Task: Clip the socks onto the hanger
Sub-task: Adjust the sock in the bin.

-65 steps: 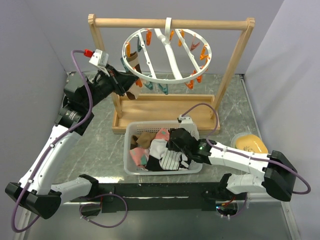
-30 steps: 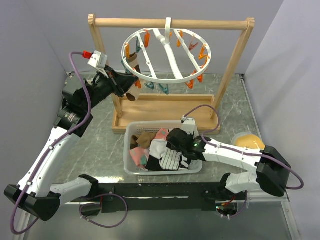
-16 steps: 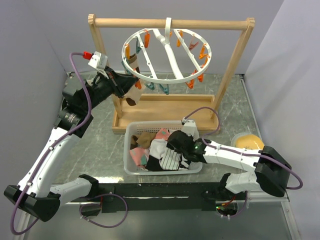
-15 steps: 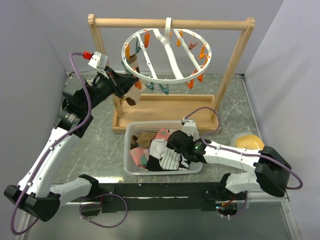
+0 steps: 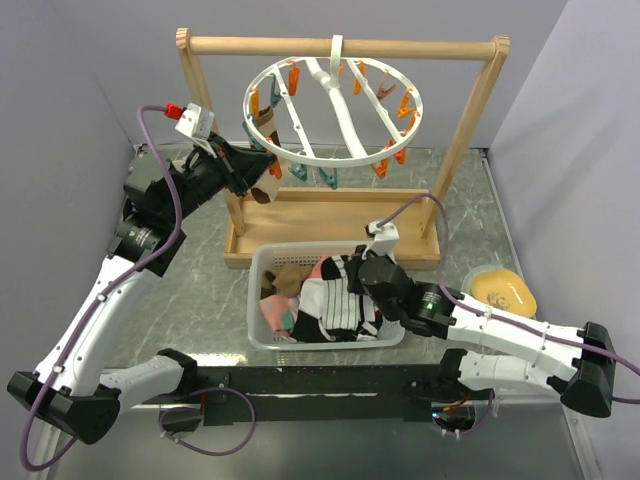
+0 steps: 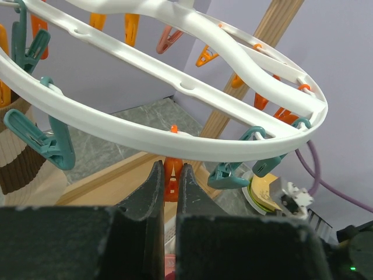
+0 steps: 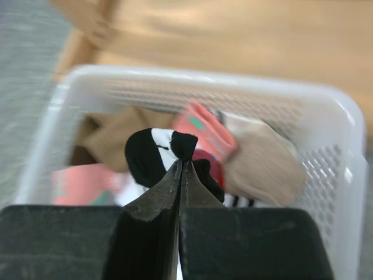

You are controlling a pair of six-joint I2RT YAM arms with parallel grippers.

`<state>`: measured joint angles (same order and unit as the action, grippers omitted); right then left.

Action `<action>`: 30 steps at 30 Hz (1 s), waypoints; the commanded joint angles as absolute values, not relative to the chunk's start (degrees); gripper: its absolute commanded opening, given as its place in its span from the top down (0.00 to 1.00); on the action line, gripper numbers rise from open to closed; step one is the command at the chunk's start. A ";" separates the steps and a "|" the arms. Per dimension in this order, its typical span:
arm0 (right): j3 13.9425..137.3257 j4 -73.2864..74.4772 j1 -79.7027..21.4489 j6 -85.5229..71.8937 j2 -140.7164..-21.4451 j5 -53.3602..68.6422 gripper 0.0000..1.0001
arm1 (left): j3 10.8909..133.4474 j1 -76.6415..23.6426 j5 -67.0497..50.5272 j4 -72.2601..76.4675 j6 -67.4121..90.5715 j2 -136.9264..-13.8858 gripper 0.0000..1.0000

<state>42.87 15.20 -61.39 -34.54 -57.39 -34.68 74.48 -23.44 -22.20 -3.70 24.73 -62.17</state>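
Observation:
The hanger (image 5: pixel 335 158), a white ring with orange and teal pegs, hangs from the wooden frame's bar. A brown striped sock (image 5: pixel 263 186) is clipped at its left side. My left gripper (image 5: pixel 255 172) is up under the ring's rim (image 6: pixel 175 133), shut on an orange peg (image 6: pixel 171 178). My right gripper (image 7: pixel 182 162) is above the white basket (image 5: pixel 256 300), shut on the edge of a black-and-white sock (image 7: pixel 148 153), which is lifted off the pile. Pink, beige, brown and striped socks (image 5: pixel 330 310) lie in the basket.
The wooden frame (image 5: pixel 340 45) stands on a wooden base tray (image 5: pixel 330 215) behind the basket. A yellow plate (image 5: pixel 500 290) sits to the right of the basket, next to my right arm. Grey walls close in on both sides.
My right gripper has shut on the black-and-white sock and pulled it up out of the pile, and the right arm has swung back to the right. The left arm has held still.

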 commanded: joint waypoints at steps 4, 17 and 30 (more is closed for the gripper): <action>49.39 2.55 -63.72 -18.56 -61.34 -23.83 0.93 | 74.27 -23.47 -23.03 -2.90 25.58 -59.85 0.99; 61.69 2.02 -64.07 -14.06 -81.73 -15.90 0.58 | 74.53 -23.12 -23.03 -3.16 25.84 -59.24 0.99; 62.93 6.24 -67.76 -20.55 -84.98 -23.11 0.39 | 73.65 -23.03 -22.68 -2.99 25.49 -58.62 0.99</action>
<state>59.92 4.69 -66.17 -17.15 -83.64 -20.05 74.26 -23.33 -22.17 -3.84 24.93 -60.45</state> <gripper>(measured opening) 0.611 0.069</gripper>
